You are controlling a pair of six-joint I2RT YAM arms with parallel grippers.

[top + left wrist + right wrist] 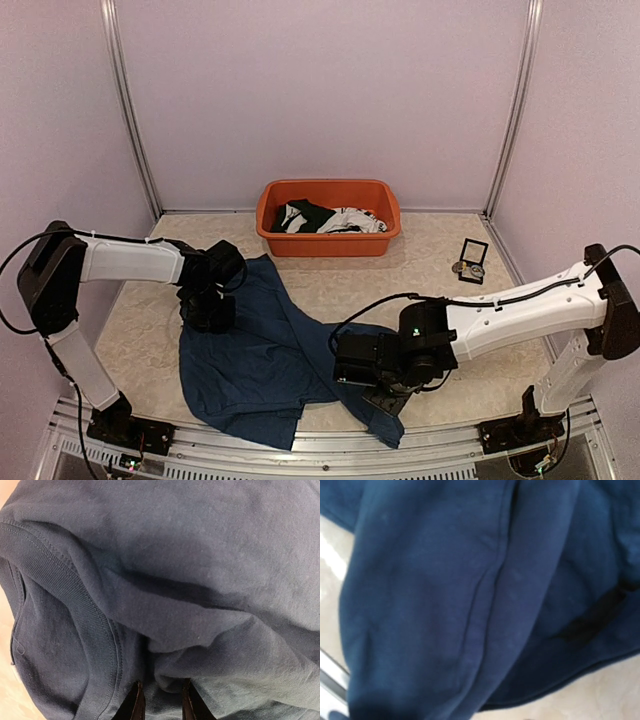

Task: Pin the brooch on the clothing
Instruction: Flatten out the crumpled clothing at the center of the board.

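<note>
Navy T-shirt (pixel 265 355): lies rumpled on the left-centre of the table (pixel 330 290), spread from beside the orange tub down to the near edge. One corner of it trails past the right arm. The ribbed neckline shows in the left wrist view.

Left gripper (pixel 208 312): sits on the upper left part of the shirt, near the collar. Its two dark fingertips (pixel 134 706) stand part open just over the navy fabric, with a gap between them.

Right gripper (pixel 385 398): low over the shirt's near right corner. Its wrist view is a blur of blue cloth and a seam, so I cannot tell how its jaws stand.

Orange tub (pixel 330 243): at the back of the table, holding black and white garments (pixel 325 218).

Small black-framed square item (pixel 473 258): far right of the table, well apart from the shirt. A small roundish thing sits just beside it, too small to identify.
</note>
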